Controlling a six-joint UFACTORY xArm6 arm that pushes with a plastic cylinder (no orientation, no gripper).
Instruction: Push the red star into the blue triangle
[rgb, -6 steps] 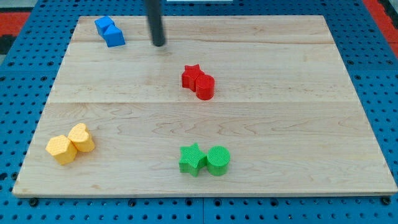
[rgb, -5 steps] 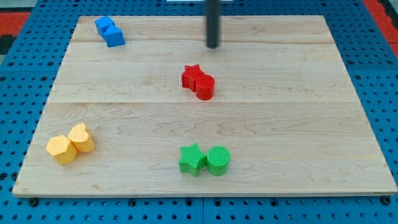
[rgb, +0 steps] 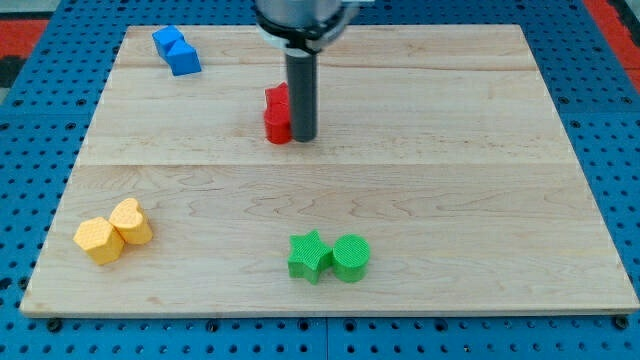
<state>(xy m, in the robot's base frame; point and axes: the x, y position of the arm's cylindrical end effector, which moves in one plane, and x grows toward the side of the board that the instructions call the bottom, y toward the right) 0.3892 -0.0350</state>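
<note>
The tabletop (rgb: 480, 200) carries the blue triangle (rgb: 177, 51) at the view's top left. The red star (rgb: 277, 114) sits mid-board, well apart from it. My tip (rgb: 303, 137) touches the red round block's right side; there is no gripper. Pushing is underway; next, drive left and upward.

- rod dark grey to black, my tip (rgb: 303, 138) same dark shade
- red blocks (rgb: 277, 113) solid bright red, partly hidden by rod, shapes can't be told
- blue blocks (rgb: 176, 50) plain mid blue, two touching
- green star (rgb: 309, 256) and green round block (rgb: 351, 257) same vivid green
- yellow blocks (rgb: 113, 231) warm yellow-orange, faint ribbed texture on top
- board (rgb: 450, 180) pale wood, fine grain, lighter strip lines across
- surround (rgb: 30, 150) blue pegboard with dark hole grid, red patches in the top corners
</note>
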